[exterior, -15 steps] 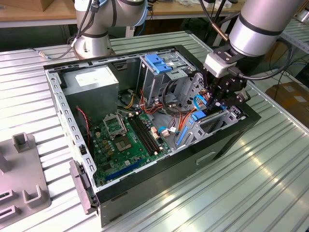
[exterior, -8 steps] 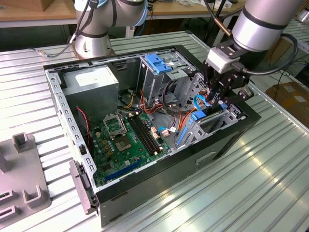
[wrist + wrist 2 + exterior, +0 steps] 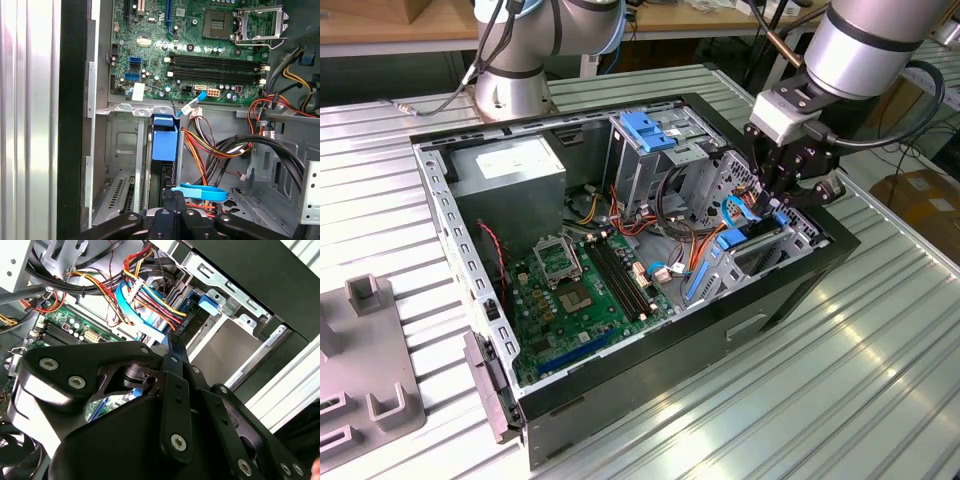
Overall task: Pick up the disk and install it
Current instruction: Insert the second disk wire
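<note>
Fingertips of our gripper [image 3: 171,207] sit pressed close together, beside the top edge of the disk [image 3: 164,165], which stands on edge, blue rail uppermost, partway down in the lower drive bay of the open computer case [image 3: 790,290]. In the exterior view we see the gripper [image 3: 782,205] at the case's corner towards that view's right, beside the tall metal drive cage [image 3: 665,150]. A blue flat cable [image 3: 200,191] curls just beside the fingers [image 3: 176,199]. Near the bay lies the green motherboard [image 3: 585,290].
</note>
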Tool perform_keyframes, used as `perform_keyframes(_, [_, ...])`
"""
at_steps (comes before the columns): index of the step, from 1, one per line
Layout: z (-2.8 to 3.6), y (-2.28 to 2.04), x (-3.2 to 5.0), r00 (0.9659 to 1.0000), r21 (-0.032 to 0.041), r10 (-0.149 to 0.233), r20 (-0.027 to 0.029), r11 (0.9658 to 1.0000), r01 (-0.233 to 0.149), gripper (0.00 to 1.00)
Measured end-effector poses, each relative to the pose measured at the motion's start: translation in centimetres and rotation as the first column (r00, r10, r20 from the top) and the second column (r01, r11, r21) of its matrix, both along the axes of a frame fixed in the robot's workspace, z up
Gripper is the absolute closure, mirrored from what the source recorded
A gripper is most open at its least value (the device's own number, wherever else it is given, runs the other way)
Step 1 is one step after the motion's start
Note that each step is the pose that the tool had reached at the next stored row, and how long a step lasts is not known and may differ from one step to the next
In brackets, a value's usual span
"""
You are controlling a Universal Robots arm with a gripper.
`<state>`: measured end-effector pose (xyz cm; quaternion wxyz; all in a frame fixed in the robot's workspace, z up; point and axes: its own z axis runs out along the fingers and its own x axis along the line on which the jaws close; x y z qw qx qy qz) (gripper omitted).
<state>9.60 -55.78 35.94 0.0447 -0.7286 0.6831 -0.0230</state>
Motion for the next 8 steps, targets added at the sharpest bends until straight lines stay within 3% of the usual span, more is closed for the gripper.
perform_keyframes(8, [0.00,0.03,0.00,1.0000,0.0001,0.000,0.0000,1.0000,0.000,0.90])
